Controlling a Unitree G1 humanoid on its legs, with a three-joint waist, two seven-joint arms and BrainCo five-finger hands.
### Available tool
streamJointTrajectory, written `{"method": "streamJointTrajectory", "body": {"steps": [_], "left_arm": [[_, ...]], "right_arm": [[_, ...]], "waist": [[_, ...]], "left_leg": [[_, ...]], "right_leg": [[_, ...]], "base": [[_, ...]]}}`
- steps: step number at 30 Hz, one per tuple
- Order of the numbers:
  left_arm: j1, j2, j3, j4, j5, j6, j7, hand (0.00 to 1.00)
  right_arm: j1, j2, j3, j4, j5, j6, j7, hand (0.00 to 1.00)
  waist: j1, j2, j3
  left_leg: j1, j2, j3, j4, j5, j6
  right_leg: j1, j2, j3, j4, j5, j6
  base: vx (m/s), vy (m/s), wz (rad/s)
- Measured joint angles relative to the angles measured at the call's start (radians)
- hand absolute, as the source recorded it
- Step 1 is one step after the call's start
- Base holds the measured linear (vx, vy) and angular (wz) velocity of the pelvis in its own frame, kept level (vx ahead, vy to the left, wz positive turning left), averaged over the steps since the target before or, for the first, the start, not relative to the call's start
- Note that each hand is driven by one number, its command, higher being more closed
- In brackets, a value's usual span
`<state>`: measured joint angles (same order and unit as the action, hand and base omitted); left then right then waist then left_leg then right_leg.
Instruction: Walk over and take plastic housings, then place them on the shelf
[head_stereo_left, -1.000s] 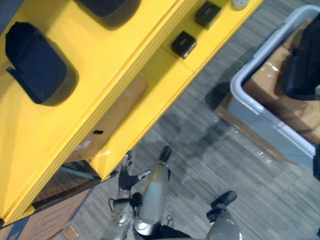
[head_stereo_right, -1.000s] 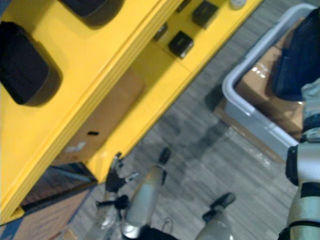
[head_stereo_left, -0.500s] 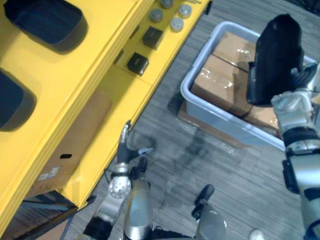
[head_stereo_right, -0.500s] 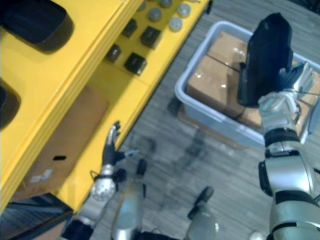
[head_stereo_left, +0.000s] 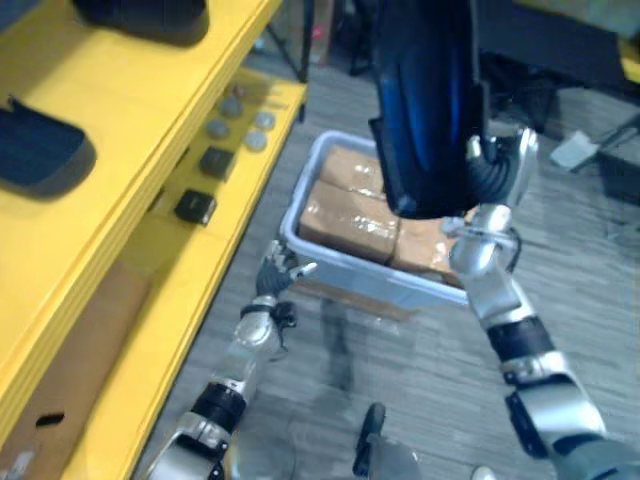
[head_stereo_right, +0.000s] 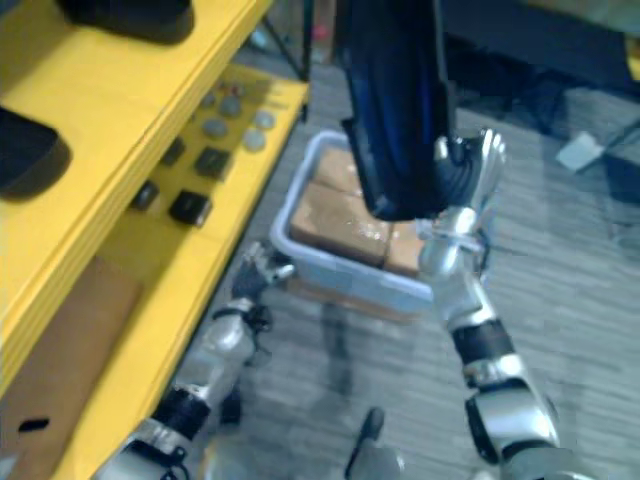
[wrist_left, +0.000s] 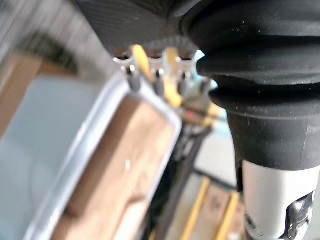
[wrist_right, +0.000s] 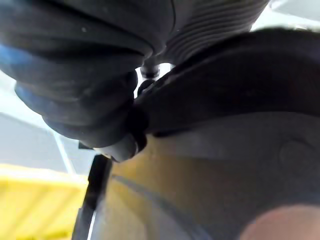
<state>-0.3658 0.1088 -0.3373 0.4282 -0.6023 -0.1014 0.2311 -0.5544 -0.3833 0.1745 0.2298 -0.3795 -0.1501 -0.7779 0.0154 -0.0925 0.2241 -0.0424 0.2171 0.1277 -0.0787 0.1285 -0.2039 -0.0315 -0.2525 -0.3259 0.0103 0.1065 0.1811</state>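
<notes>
The right hand (head_stereo_left: 492, 180) grips a large black plastic housing (head_stereo_left: 425, 100), glossy and curved, and holds it upright, high over a grey bin (head_stereo_left: 350, 272) of cardboard boxes (head_stereo_left: 345, 222), partly hiding it. The left hand (head_stereo_left: 272, 280) hangs with relaxed fingers beside the bin. At the left, a yellow shelf (head_stereo_left: 130, 120) carries dark housings (head_stereo_left: 40, 150) and small black blocks (head_stereo_left: 195, 207).

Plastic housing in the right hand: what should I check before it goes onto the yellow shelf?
1. Housing held up by the right hand: ok.
2. Grip secure: cannot tell, the contact is hidden.
3. Housing over the yellow shelf: not ok, it hangs above the grey bin.
4. Free shelf space: ok, bare yellow beside a shelved housing.
5. Left hand out of the way: ok, open, low by the bin.
</notes>
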Motion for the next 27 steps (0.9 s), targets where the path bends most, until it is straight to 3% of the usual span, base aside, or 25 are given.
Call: {"method": "streamJointTrajectory", "body": {"steps": [3, 8, 14, 27], "left_arm": [[-0.021, -0.022, 0.000, 0.040, -0.109, 0.023, -0.051, 0.00], [-0.023, -0.038, 0.001, 0.087, -0.298, 0.049, -0.207, 0.00], [-0.023, -0.037, 0.000, 0.085, -0.383, 0.047, -0.350, 0.00], [0.020, -0.038, -0.021, 0.003, -0.377, 0.051, -0.369, 0.00]], "right_arm": [[0.037, 0.007, 0.000, -0.007, -0.017, -0.017, 0.037, 1.00], [0.124, 0.039, 0.005, -0.007, -0.039, -0.066, 0.106, 1.00], [0.173, 0.051, 0.035, 0.008, -0.081, -0.095, 0.124, 1.00], [0.218, 0.103, 0.137, 0.067, -0.085, -0.138, 0.146, 1.00]], "waist": [[-0.003, 0.016, -0.025], [-0.003, 0.026, -0.049], [-0.002, 0.026, -0.072], [0.012, 0.030, -0.110]], "left_leg": [[0.008, 0.002, 0.014, 0.000, 0.000, 0.000], [0.035, 0.001, 0.017, -0.001, -0.001, 0.000], [0.035, -0.014, -0.001, -0.001, -0.001, 0.002], [0.024, -0.019, -0.029, -0.001, -0.001, 0.002]], "right_leg": [[0.001, 0.002, 0.009, -0.003, 0.002, 0.003], [0.027, 0.001, 0.016, -0.008, 0.005, 0.006], [0.049, -0.011, -0.005, -0.026, 0.010, 0.015], [0.067, -0.010, -0.029, -0.038, 0.012, 0.017]], "base": [[-0.01, -0.013, -0.11], [0.00, -0.004, -0.02], [-0.01, 0.007, 0.07], [0.01, 0.004, 0.07]]}}
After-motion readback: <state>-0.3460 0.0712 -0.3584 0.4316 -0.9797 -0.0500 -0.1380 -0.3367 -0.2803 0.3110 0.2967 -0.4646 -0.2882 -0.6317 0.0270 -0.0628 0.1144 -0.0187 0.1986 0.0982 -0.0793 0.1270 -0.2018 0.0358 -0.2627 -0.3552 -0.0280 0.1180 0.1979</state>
